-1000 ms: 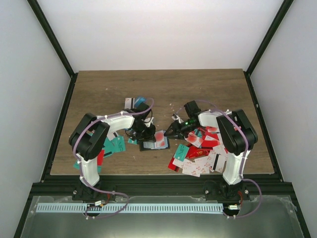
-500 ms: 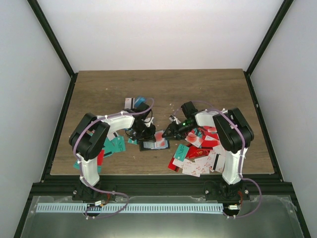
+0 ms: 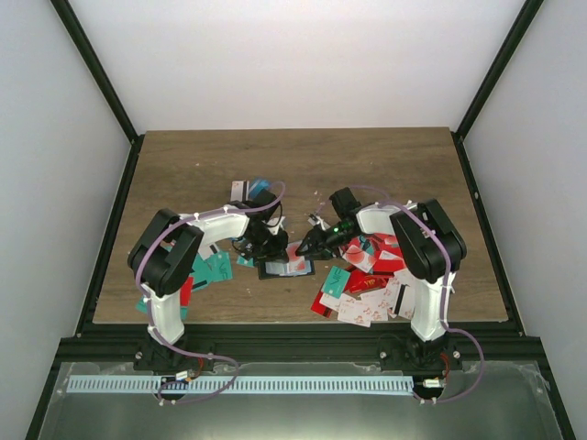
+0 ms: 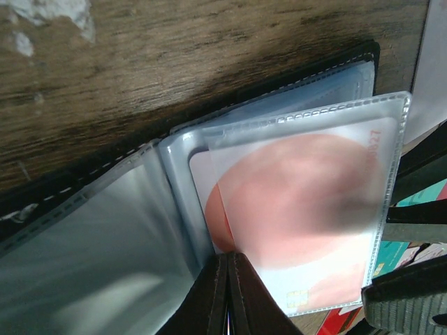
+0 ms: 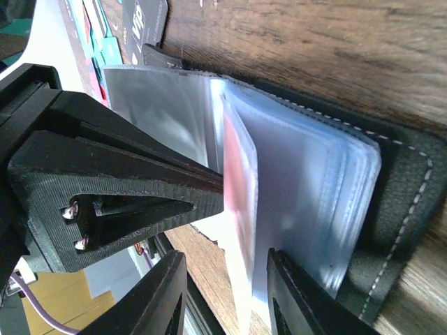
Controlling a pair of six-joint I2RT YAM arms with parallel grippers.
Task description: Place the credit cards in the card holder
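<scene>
While my left fingers (image 4: pixel 208 301) press together at the open card holder (image 5: pixel 394 199), my right fingers (image 5: pixel 159 301) stand apart, straddling one sleeved card (image 4: pixel 300 202).

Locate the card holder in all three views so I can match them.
Top external: card holder at table centre, between the two arms.
Left wrist: card holder fills the frame, clear sleeves open.
Right wrist: card holder in the right half, sleeves fanned over the black cover.
Shared landmark: the white card with red circle in a sleeve.
</scene>
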